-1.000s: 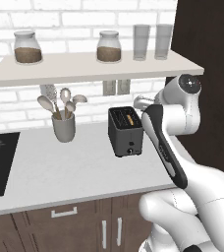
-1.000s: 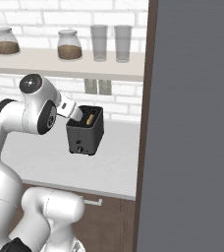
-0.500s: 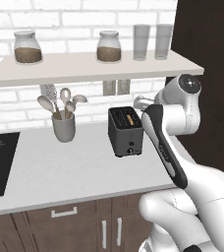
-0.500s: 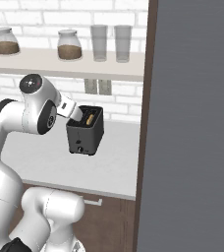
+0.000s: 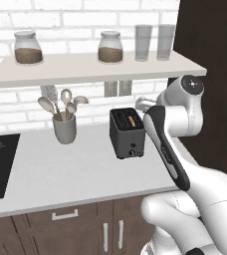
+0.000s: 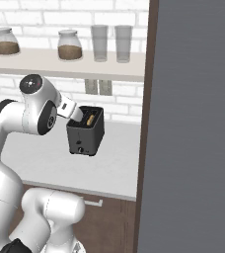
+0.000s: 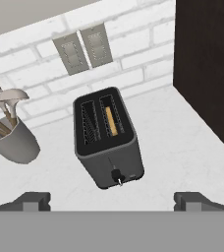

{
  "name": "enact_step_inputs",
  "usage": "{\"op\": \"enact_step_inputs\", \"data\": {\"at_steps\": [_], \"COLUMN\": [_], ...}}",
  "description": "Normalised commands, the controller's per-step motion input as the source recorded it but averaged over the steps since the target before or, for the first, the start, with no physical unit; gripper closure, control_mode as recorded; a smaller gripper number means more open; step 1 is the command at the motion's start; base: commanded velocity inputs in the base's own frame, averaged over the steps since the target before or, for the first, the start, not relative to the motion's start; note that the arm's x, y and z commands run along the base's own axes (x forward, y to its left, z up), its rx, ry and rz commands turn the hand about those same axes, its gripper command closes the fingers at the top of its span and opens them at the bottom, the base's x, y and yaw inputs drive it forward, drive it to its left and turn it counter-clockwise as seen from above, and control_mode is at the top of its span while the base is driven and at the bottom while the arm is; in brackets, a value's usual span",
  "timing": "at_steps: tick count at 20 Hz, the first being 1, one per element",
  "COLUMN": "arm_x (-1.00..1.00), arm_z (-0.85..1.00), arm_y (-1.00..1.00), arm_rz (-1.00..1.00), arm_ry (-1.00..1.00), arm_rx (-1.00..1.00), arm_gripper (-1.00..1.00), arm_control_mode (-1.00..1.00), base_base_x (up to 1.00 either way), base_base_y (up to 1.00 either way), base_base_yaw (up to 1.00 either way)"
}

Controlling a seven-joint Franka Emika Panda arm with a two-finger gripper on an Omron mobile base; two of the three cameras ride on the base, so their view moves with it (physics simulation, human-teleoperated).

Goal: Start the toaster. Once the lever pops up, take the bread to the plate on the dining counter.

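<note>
**Hovering over the toaster with fingers spread**

Looking down from the hand, we see a smooth, faintly mottled pale bench [image 7: 182, 147] with a white brick wall behind it. The toaster [image 7: 109, 138] is a boxy, matte dark grey block with rounded corners and two long slots on top, ribbed with wire guides. In its right slot sits the bread [image 7: 112, 121], of which we see a thin tan edge sunk well inside. On the narrow front face we make out a small round knob [image 7: 116, 174] with a thin vertical slot above it; the lever itself is too small for us to pick out.

The toaster stands on the bench just before two grey wall outlets [image 7: 84, 48], with a tapered grey utensil cup [image 5: 64, 129] of pale spoons well apart to its left. A pale shelf [image 5: 85, 67] above carries two lidded glass jars and two clear tumblers.

The white arm bends sharply at its elbow, its hand poised above and in front of the toaster. The fingers [image 7: 33, 199] stand wide apart, gripping nothing, clear of the toaster.
</note>
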Motion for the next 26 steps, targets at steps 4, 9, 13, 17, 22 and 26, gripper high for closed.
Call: {"op": "enact_step_inputs", "data": {"at_steps": [4, 9, 13, 17, 22, 26], "arm_x": [0.00, 0.00, 0.00, 0.00, 0.00, 0.00], "arm_z": [0.00, 0.00, 0.00, 0.00, 0.00, 0.00], "arm_y": [0.00, 0.00, 0.00, 0.00, 0.00, 0.00], "arm_rz": [0.00, 0.00, 0.00, 0.00, 0.00, 0.00], "arm_ry": [0.00, 0.00, 0.00, 0.00, 0.00, 0.00], "arm_rx": [0.00, 0.00, 0.00, 0.00, 0.00, 0.00], "arm_gripper": [-1.00, -1.00, -1.00, -1.00, -1.00, -1.00], "arm_control_mode": [-1.00, -1.00, -1.00, -1.00, -1.00, -1.00], "base_base_x": [0.00, 0.00, 0.00, 0.00, 0.00, 0.00], "base_base_y": [0.00, 0.00, 0.00, 0.00, 0.00, 0.00], "base_base_yaw": [0.00, 0.00, 0.00, 0.00, 0.00, 0.00]}}
